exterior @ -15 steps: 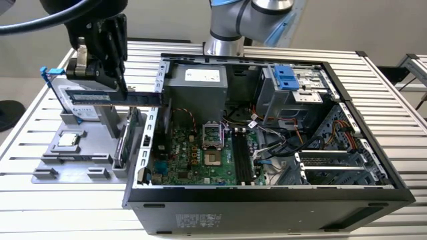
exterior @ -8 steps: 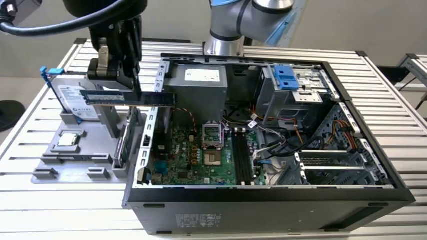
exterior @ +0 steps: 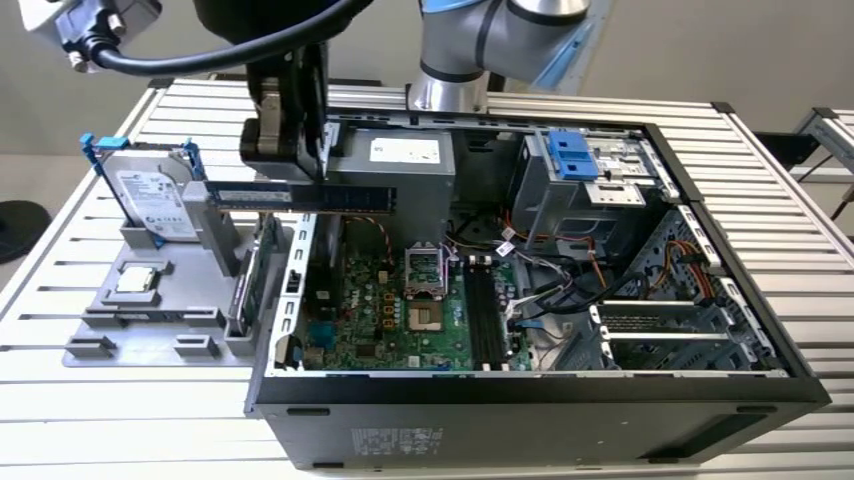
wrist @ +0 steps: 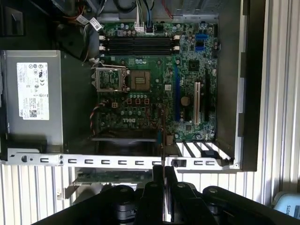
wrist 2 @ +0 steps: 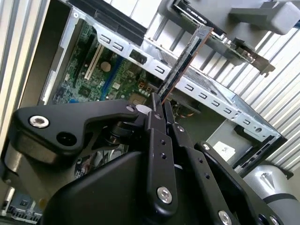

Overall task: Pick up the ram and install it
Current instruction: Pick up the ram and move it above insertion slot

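Blue-green, the ram (exterior: 350, 197) sits clamped in our gripper (exterior: 296, 178) at the exterior view's upper left, over the case wall (exterior: 298, 265), which we judge it could strike, or tilt and miss the memory slots (exterior: 483, 318)

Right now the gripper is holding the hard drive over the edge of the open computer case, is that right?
No, not the hard drive. The gripper is holding the memory stick over the edge of the open computer case. The exterior view shows it; the hard drive stands in the grey holder.
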Motion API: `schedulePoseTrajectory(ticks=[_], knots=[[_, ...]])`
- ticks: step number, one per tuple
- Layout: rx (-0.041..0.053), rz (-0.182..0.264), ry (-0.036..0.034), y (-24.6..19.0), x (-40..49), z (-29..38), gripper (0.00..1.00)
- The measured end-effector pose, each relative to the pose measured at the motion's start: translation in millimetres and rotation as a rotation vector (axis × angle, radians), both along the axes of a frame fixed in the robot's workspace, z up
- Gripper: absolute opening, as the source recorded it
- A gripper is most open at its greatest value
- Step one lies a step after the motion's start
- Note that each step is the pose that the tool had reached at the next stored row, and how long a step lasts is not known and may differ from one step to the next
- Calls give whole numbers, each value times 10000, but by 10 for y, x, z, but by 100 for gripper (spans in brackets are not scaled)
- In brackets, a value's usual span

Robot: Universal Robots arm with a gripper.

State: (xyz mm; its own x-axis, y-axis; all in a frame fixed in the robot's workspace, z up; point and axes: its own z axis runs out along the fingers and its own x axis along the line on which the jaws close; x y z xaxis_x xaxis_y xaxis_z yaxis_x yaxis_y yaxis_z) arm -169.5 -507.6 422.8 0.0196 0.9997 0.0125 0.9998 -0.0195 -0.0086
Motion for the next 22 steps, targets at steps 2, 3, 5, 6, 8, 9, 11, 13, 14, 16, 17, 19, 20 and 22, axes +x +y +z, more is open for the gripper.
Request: schedulePoseTrajectory(ticks=[2,3,5,6,8,9,11,13,14,16,17,19,20,22], knots=[[0,1,0,0,63,0,0],[-1,1,1,0,95,0,0],[-1,1,0,0,159,0,0],[-1,0,0,0,192,0,0],[0,1,0,0,255,0,0],[0,1,0,0,287,0,0],[0,0,0,0,349,0,0],[0,1,0,0,416,0,0],[0,1,0,0,447,0,0],[0,1,0,2,509,0,0],[-1,1,1,3,540,0,0],[-1,3,0,8,596,0,0],[-1,5,0,12,620,0,0],[0,11,0,21,666,0,0]])
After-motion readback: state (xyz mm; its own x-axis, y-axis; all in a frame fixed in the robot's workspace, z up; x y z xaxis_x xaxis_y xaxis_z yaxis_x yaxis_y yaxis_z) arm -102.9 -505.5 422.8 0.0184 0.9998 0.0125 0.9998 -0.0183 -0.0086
